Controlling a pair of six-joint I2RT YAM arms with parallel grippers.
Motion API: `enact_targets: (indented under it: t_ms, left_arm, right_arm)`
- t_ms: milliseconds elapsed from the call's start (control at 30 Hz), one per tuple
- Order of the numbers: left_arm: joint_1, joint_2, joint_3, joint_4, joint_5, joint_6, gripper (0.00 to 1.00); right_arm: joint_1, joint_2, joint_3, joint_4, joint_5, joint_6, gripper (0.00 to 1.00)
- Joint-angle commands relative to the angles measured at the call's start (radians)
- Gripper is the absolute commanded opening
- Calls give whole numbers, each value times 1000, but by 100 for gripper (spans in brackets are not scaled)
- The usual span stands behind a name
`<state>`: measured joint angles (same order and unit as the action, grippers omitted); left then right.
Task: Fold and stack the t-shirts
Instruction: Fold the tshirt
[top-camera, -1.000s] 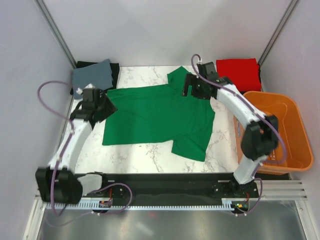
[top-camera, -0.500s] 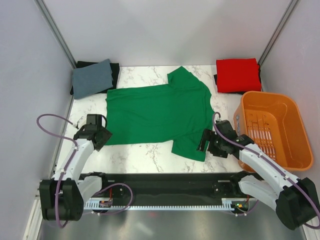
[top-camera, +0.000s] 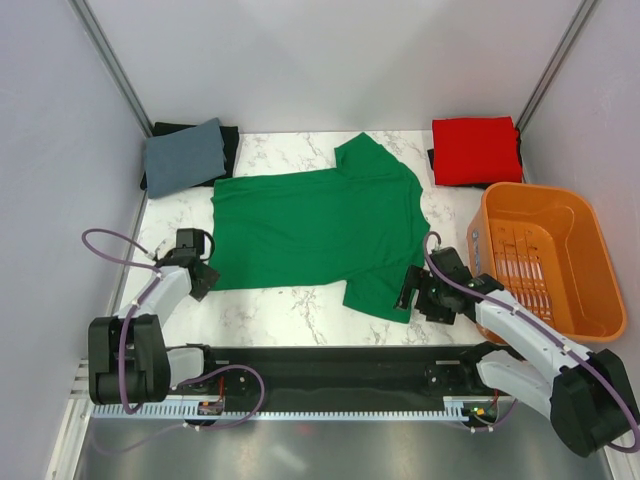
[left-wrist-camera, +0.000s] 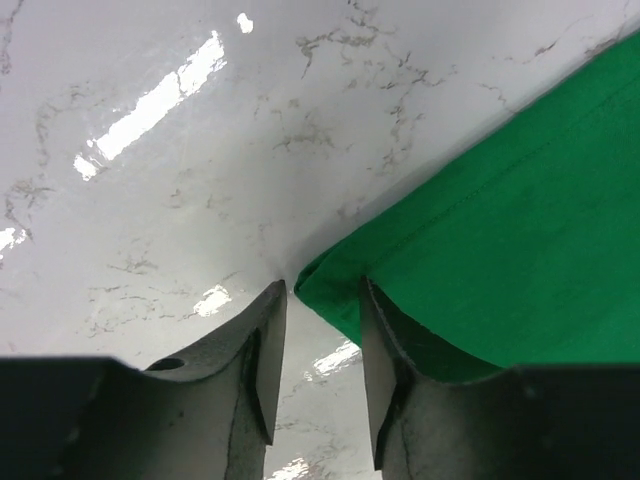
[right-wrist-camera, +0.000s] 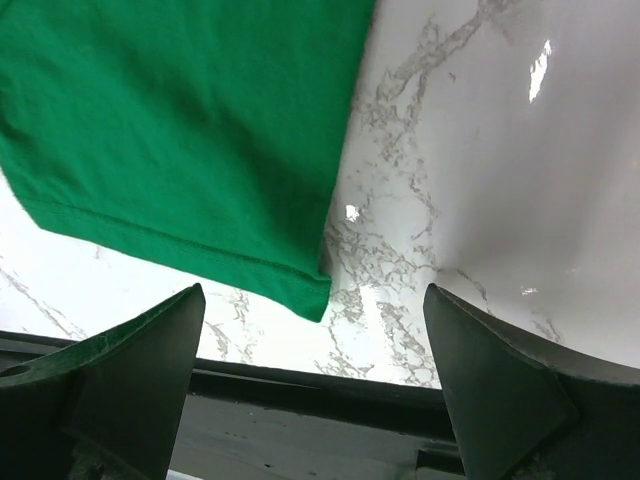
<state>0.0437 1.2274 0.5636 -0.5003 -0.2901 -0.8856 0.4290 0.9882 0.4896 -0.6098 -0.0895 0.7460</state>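
Note:
The bright green t-shirt (top-camera: 320, 228) lies spread flat on the marble table (top-camera: 270, 310). The bright red t-shirt (top-camera: 475, 150) lies folded at the back right. My left gripper (top-camera: 201, 277) is low at the green shirt's near left corner. In the left wrist view the gripper (left-wrist-camera: 322, 290) is open narrowly, and the shirt's corner (left-wrist-camera: 330, 285) lies between its fingertips. My right gripper (top-camera: 408, 291) is at the near right sleeve. In the right wrist view it (right-wrist-camera: 314, 292) is wide open and the sleeve's corner (right-wrist-camera: 305, 290) lies between the tips.
An orange slatted basket (top-camera: 590, 270) stands at the right edge, close to my right arm. A folded grey-blue cloth (top-camera: 185, 155) lies on a black cloth (top-camera: 232, 140) at the back left. A black rail (top-camera: 320, 365) runs along the near table edge.
Both grippers have come from the shirt's far side to its near edge: the left to the near left corner, the right to the near right sleeve. The shirt lies as before.

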Motion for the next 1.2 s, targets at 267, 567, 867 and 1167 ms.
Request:
enact_targets:
  t_ms: [267, 567, 867, 1167]
  left_arm:
    - [4, 9, -27, 131, -3, 27, 14]
    - [5, -51, -37, 118, 28, 20, 5]
    - [4, -334, -64, -9, 245, -6, 2]
    - [4, -499, 74, -253, 286, 46, 2]
  right_arm:
    - [2, 29, -95, 137, -45, 50, 90]
    - [22, 79, -129, 237, -84, 70, 41]
    - [34, -124, -54, 27, -82, 89, 0]
    - [37, -364, 104, -309, -82, 124, 0]
